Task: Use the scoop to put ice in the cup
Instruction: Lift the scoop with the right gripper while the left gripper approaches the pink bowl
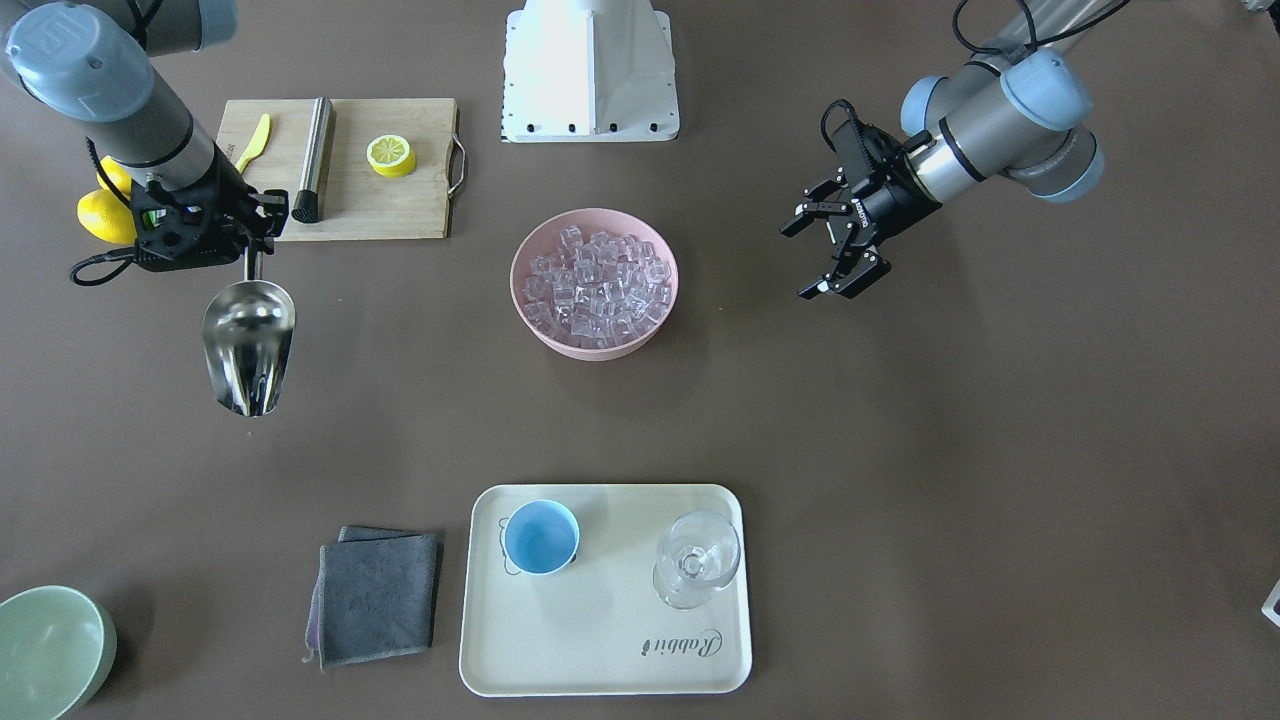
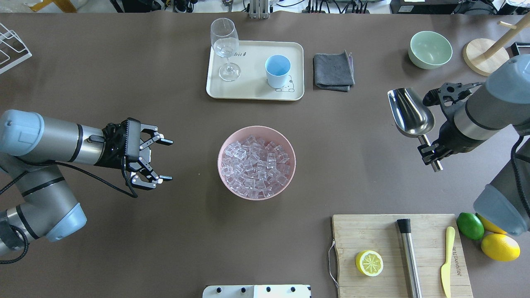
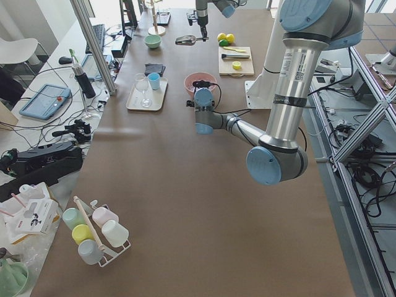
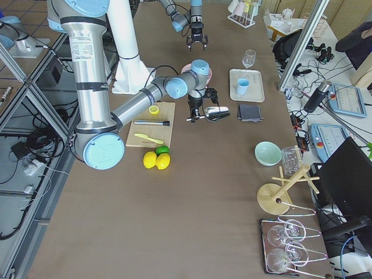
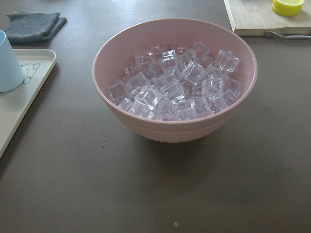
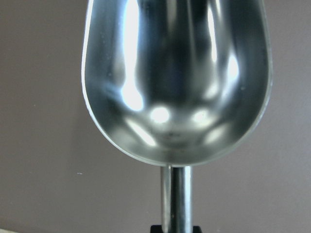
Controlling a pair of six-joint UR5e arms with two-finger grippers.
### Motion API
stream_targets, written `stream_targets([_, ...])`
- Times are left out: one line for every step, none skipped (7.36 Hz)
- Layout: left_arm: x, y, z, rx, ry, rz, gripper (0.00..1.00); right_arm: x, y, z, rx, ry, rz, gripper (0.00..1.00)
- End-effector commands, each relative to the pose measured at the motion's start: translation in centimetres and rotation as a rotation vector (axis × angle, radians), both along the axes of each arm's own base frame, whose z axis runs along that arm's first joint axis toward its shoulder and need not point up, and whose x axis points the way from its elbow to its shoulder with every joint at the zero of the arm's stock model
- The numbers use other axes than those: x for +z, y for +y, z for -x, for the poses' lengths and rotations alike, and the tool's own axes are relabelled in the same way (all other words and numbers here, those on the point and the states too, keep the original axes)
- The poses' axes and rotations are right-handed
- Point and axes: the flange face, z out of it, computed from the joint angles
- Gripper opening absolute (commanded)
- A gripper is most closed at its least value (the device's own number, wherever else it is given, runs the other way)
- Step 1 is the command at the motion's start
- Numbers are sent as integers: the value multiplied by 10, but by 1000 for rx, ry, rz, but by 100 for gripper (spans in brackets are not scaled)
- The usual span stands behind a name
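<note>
Pinching the empty scoop (image 2: 410, 111) at frame right, the right gripper (image 2: 431, 150) has yet to dig ice (image 2: 256, 163) from the central bowl (image 2: 220, 163) for the empty cup (image 2: 277, 68) on the upper tray (image 2: 252, 85), as the left gripper (image 2: 167, 160) moves, fingers (image 2: 165, 142) spread.

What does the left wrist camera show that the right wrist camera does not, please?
Only the left wrist view shows the pink bowl full of ice, the blue cup on the tray, a grey cloth and the cutting board's edge with a lemon half. Only the right wrist view shows the steel scoop, empty, close up. Both show the brown table.
</note>
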Motion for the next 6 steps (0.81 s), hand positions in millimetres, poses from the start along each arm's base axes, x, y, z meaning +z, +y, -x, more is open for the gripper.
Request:
stream_targets([-9,-9,-33,22,-12,6,98,1,-32,-52,-203,45,-256,0])
stream_targets([-8,-15,-45,23,-20,12,98,4,-33,-55,-244,62,-258,0])
stream_targets([-14,-29,-65,25,-33,21,98,-12,-40,-51,-357,113,-222,0])
stream_targets([-18,-32,-68,22,-29,21,98,-50,-37,-54,-519,145,-203,0])
stream_targets([-20,-33,-70,20,-28,20,98,-65,-37,-58,-547,181,-206,0])
stream_targets([-20,-32,-75,22,-29,20,98,-60,-35,-60,-549,187,-184,0])
